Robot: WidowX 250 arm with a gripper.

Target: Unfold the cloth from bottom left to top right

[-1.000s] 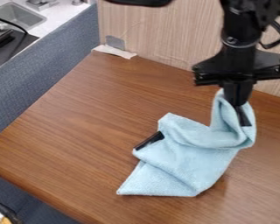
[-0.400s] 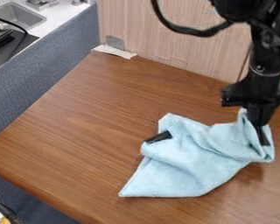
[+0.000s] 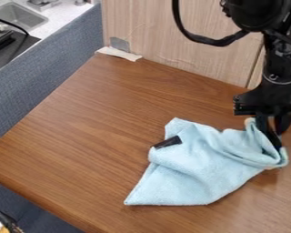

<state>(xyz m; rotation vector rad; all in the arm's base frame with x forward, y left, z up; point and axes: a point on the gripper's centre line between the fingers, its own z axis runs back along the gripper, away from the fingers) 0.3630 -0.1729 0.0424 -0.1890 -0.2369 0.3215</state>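
The light blue cloth [image 3: 196, 168] lies partly folded and rumpled on the wooden table, one pointed corner toward the lower left. Its upper right end is bunched up in soft folds. At that end, on the right side of the view, the black gripper [image 3: 278, 138] points down with its fingers parted. One finger lies against the bunched cloth; the other stands a little to its right. A black tag shows at the cloth's left edge.
The wooden table [image 3: 93, 132] extends left of the cloth to its rounded edge. Behind it stands a light wood panel [image 3: 154, 32], with a blue-grey divider [image 3: 51, 68] along the left. A sink [image 3: 19, 17] is at the top left.
The gripper has moved right and down, drawing the cloth's upper right end with it and lowering it toward the table. Its fingers, together before, have since spread.
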